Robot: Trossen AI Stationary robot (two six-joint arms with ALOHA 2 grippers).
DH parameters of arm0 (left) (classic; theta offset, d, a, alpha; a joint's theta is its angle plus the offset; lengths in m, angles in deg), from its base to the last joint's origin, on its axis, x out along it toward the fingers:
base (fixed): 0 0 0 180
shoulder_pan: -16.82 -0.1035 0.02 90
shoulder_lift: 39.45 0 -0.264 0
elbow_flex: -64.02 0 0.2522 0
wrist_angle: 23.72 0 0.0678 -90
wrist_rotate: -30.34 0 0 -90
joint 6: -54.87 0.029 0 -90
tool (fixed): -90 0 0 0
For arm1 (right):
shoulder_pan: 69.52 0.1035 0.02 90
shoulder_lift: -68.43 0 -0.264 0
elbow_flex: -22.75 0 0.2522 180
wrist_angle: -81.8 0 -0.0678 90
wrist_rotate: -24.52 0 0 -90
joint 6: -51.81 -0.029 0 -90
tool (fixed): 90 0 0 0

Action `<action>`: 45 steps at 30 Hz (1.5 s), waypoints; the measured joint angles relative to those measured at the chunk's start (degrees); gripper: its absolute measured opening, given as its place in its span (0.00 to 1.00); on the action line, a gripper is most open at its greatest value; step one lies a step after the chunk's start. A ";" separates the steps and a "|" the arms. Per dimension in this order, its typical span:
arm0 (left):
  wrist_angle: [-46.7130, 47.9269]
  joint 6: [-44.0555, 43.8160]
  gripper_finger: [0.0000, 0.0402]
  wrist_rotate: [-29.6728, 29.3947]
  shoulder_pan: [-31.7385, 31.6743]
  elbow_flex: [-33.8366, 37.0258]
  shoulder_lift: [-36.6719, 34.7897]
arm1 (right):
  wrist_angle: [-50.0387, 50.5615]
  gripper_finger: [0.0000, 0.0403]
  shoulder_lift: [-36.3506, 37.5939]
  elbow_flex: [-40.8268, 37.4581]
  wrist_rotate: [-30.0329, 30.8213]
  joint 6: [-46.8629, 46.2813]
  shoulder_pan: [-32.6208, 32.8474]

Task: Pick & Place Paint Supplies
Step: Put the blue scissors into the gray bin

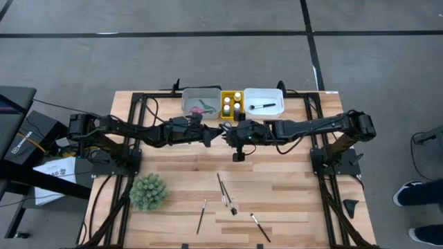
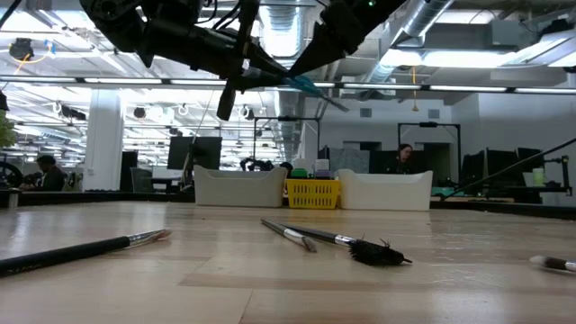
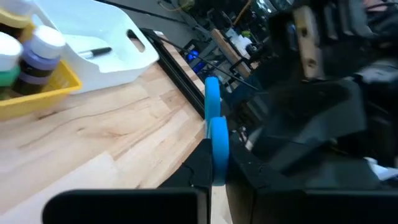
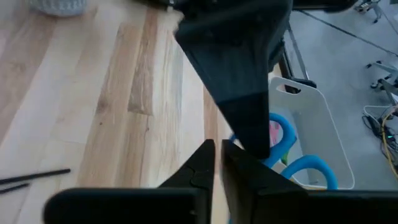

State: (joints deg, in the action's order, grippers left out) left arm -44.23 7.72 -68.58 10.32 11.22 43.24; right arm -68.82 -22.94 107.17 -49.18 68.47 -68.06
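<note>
Blue-handled scissors (image 3: 212, 102) hang in the air over the table's middle, between my two grippers, which meet tip to tip. My left gripper (image 3: 216, 167) reaches in from the table's left and is shut on the handles. My right gripper (image 4: 217, 163) comes from the right, its fingers a narrow slit apart, with the blue handle loops (image 4: 310, 169) just beyond them. In the low view the teal-blue handle (image 2: 307, 86) and a grey blade (image 2: 335, 103) show under the arms. Four dark-handled brushes (image 1: 223, 188) (image 1: 201, 216) (image 1: 260, 227) lie flat on the near half of the table. My left gripper pinches the scissors' blue handle (image 3: 217, 140) between its two fingers, coming nearly level from the table's left. The scissors are lifted clear of the table. My right gripper is just opening, with the scissors' blue handle loops in sight just beyond its fingers.
Along the far edge stand a grey tray (image 1: 188, 104) holding scissors, a yellow tray (image 1: 226, 111) of paint bottles, and a white tray (image 1: 277, 97) with a brush. A spiky green plant ball (image 1: 148, 191) sits near left.
</note>
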 joint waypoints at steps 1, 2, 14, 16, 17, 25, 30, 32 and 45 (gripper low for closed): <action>0.17 0.00 0.03 -0.61 0.00 0.01 0.00 | 0.06 0.08 0.04 0.00 -0.04 -0.52 0.04; 0.44 -0.02 0.03 -1.45 0.00 0.01 0.00 | 0.09 0.10 0.04 0.00 -0.64 -0.98 0.04; 5.70 1.66 0.03 -7.24 -3.32 0.01 -0.08 | 7.27 0.22 0.04 0.00 -2.44 -6.24 -0.07; 7.10 1.70 0.03 -7.34 -4.36 0.03 -0.97 | 10.01 0.22 0.04 0.00 -2.93 -8.79 -0.07; 7.85 1.75 0.03 -7.61 -4.87 0.02 -1.63 | 11.04 0.22 0.04 0.00 -2.94 -10.12 -0.18; 21.89 1.81 0.03 -16.03 -8.62 1.96 -12.90 | 15.48 0.22 0.04 0.00 -2.95 -14.64 -0.50; 21.87 -4.14 0.03 -19.17 -11.07 9.14 -19.10 | 15.51 0.22 0.04 0.00 -2.95 -15.01 -1.31; 19.69 -9.34 0.03 -21.05 -11.34 12.89 -20.49 | 15.47 0.22 0.04 0.00 -2.95 -14.95 -1.80; -4.72 -23.66 0.03 -25.50 -14.50 26.02 -14.65 | 15.36 0.22 0.02 0.00 -4.43 -14.22 -4.45</action>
State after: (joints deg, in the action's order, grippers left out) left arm -48.95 -15.94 -94.08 -4.18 37.25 28.60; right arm -53.45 -22.92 107.17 -53.61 54.25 -72.51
